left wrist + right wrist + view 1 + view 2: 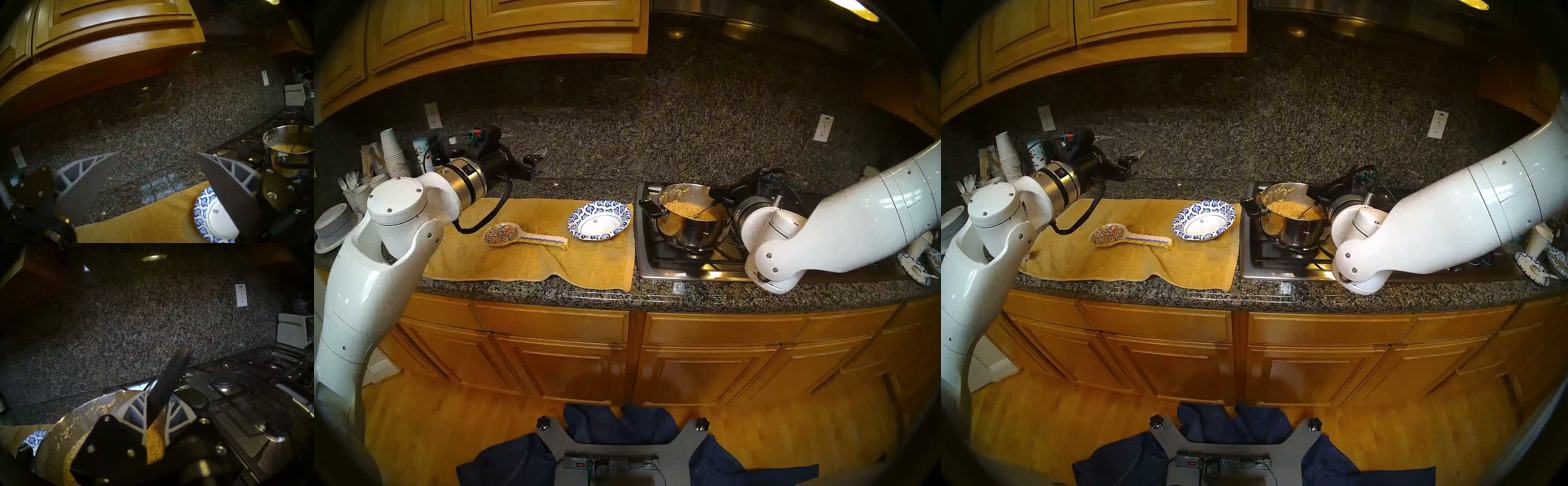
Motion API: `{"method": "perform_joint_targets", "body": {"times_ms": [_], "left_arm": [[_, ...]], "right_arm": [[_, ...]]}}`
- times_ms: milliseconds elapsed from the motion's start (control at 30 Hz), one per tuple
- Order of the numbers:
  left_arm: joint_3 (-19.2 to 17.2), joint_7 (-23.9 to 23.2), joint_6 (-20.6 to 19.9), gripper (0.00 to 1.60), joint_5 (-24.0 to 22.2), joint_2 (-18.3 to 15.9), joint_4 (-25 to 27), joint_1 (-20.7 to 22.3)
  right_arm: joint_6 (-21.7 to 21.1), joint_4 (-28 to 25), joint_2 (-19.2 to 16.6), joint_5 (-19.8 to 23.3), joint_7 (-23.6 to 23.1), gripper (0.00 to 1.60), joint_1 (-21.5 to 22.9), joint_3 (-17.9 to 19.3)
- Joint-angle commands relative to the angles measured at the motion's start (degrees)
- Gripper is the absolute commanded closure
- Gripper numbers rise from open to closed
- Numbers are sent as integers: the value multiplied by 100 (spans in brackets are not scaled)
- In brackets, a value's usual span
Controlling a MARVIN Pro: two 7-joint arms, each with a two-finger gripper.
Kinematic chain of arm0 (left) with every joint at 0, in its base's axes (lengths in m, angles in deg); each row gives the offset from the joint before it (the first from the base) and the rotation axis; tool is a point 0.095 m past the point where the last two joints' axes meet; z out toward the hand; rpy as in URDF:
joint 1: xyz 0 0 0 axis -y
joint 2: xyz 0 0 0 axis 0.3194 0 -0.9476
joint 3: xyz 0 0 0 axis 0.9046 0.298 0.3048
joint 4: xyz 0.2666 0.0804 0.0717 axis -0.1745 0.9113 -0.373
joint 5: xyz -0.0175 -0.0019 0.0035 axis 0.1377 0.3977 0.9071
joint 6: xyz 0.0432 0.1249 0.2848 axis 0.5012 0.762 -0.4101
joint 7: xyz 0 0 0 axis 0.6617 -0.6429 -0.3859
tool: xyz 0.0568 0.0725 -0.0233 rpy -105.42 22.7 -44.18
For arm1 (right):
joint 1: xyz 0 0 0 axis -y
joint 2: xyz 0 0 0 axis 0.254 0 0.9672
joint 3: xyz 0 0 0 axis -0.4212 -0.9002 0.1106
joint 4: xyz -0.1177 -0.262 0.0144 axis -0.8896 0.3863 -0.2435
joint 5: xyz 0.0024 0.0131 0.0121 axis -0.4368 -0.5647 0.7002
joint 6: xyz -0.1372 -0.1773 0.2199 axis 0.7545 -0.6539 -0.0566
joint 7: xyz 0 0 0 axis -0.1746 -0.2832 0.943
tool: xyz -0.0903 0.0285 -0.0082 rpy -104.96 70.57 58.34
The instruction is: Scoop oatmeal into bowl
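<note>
the right gripper [155,410] is clamped on the black handle of a spoon [167,385], its two ribbed white fingers [134,410] pressed against either side of the handle just above the pot's rim. in the right wrist view the handle's long axis runs diagonally, from the fingers up and to the right, its rounded end pointing toward the speckled granite backsplash [136,324]. in the head views the spoon's thin metal shaft [704,211] slants down and to the left from the gripper into the oatmeal [690,209], a tan-yellow grainy mass filling the lower part of a shiny steel pot [690,230] with black handles. smears of oatmeal cling to the pot's inner wall. the pot stands on a gas cooktop [670,258] at the right of the granite counter. just left of the cooktop, apart from the pot, the bowl [599,220] sits upright on a yellow towel [531,251]; its wide rim has a blue-and-white leaf pattern and its white centre holds no food. further left on the towel lies a multicoloured painted spoon rest [524,238], long axis roughly side to side, its round end to the left and its handle pointing right toward the bowl. the left gripper [526,149] hangs level above the back of the counter, well left of the bowl, its fingers [95,183] spread wide with nothing between them. paper cups [392,156] and plastic forks stand at the counter's far left.
</note>
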Motion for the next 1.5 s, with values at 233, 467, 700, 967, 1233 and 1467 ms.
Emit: {"method": "perform_joint_targets", "body": {"times_ms": [233,467,700,967,1233,1467], "left_arm": [[-104,-6,137,0,9,-15,94,166],[-99,1,141,0,3,-23,95,165],[-95,7,146,0,-4,-31,94,165],[-91,12,154,0,-11,-39,94,165],[-87,15,172,0,-17,-48,91,165],[-83,18,183,0,-23,-55,90,165]], "right_arm": [[-11,114,-910,-313,186,160,-717,652],[-11,158,-1387,-302,113,160,-744,663],[-11,135,-1809,-527,82,160,-750,800],[-11,110,-2252,-746,39,160,-718,1116],[-11,40,-2430,-836,-7,160,-977,1546],[-11,41,-2501,-759,-145,160,-1433,2049]]}}
